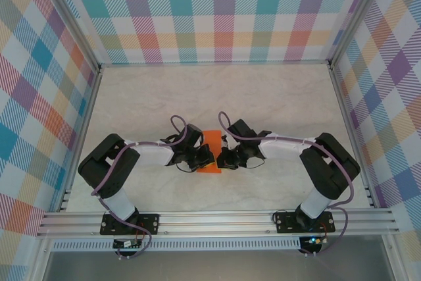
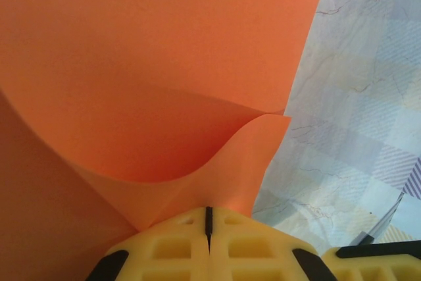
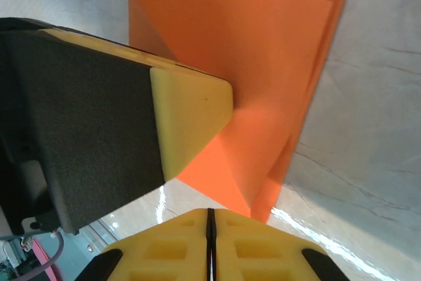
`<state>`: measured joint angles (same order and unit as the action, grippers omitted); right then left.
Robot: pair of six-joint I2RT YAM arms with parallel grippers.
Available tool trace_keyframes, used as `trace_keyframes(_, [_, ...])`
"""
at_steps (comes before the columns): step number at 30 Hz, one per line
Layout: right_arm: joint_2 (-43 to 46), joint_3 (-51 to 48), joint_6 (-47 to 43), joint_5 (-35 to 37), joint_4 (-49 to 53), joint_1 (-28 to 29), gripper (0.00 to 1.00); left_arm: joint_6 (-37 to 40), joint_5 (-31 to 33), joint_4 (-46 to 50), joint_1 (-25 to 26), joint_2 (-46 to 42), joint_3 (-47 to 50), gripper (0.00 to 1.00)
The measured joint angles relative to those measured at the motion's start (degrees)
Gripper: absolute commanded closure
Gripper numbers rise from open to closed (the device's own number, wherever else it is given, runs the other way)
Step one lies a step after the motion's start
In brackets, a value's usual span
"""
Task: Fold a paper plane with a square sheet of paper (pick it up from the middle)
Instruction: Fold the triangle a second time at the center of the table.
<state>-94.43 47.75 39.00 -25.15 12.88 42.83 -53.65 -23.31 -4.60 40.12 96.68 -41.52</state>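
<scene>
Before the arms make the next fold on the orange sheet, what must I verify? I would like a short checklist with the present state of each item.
1. Left jaws shut on the orange sheet: ok.
2. Right jaws shut on the orange sheet: not ok; they are shut just off its edge.
3. Folded layers lying flat together: not ok; the left wrist view shows one layer bowing away in a curve.
4. Layer edges aligned: not ok; the right wrist view shows them offset.
5. Gap between the two pairs of jaws: cannot tell; they stand very close.
</scene>
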Motion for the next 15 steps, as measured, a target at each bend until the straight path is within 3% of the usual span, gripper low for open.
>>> trace_keyframes(15, [-3.1,-0.7,0.7,3.1,0.3,0.0,0.91,-0.8,0.0,0.0,0.0,0.0,0.0,0.95])
